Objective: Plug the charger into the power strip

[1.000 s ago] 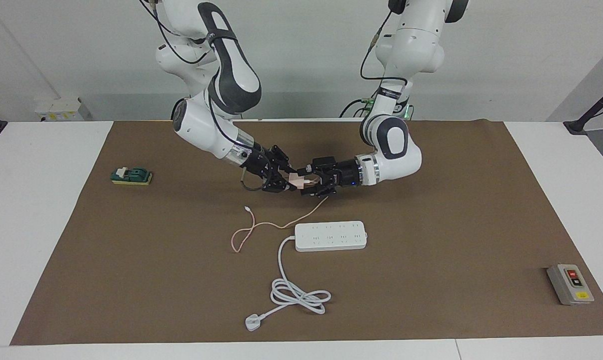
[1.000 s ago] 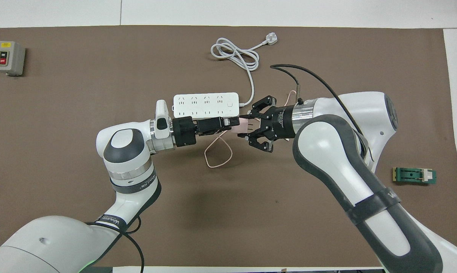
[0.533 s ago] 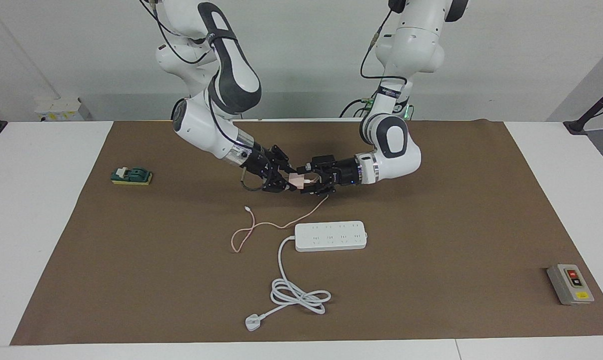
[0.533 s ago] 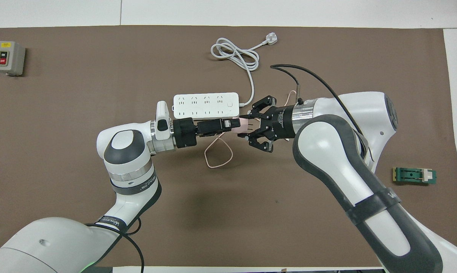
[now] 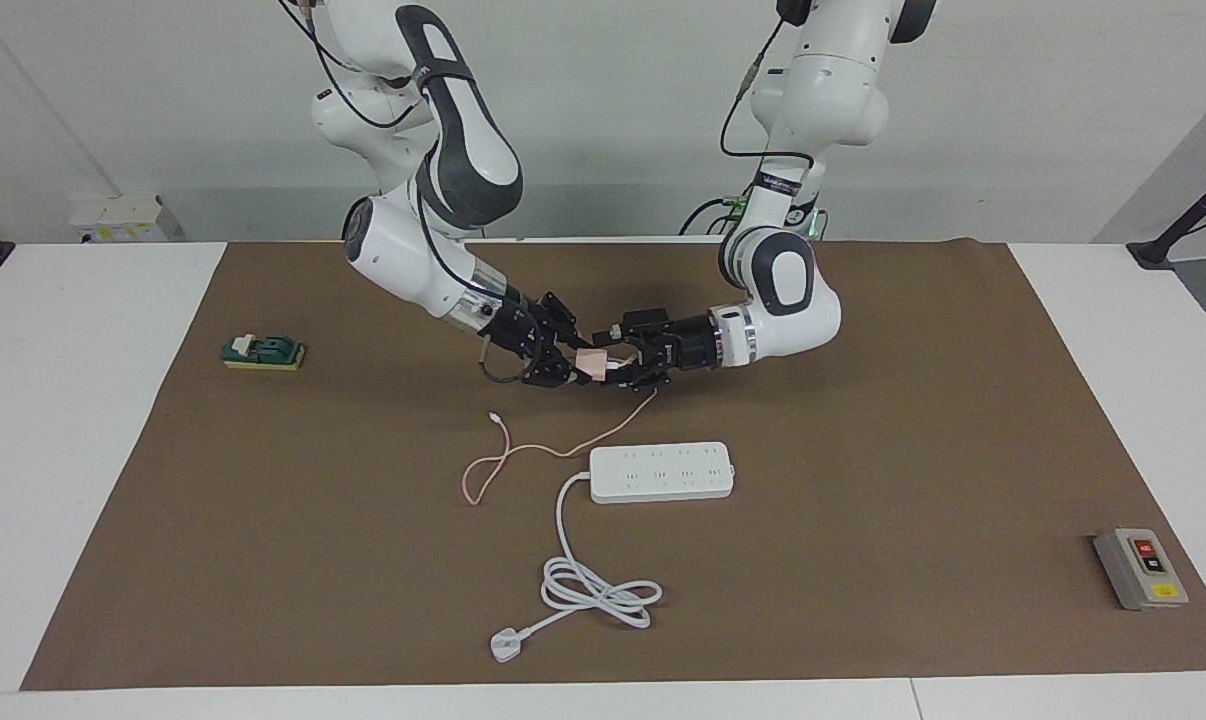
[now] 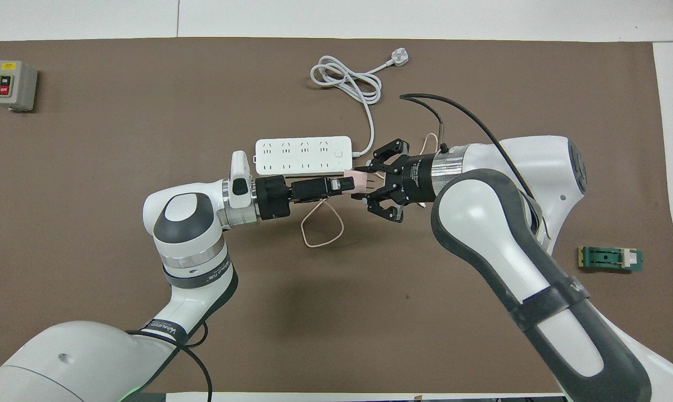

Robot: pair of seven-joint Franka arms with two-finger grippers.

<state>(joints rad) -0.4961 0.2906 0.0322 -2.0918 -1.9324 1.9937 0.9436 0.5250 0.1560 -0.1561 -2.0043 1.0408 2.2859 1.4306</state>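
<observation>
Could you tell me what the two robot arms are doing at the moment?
They are passing a small pink charger between them in the air, over the mat on the robots' side of the white power strip. The right gripper is shut on the charger; the left gripper meets it with fingers open. The charger's thin pink cable trails down onto the mat. Nothing is plugged in yet.

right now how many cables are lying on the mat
2. The thin pink cable trails from the charger to the mat, nearer the robots than the power strip; the thick white cord lies coiled farther out.
</observation>
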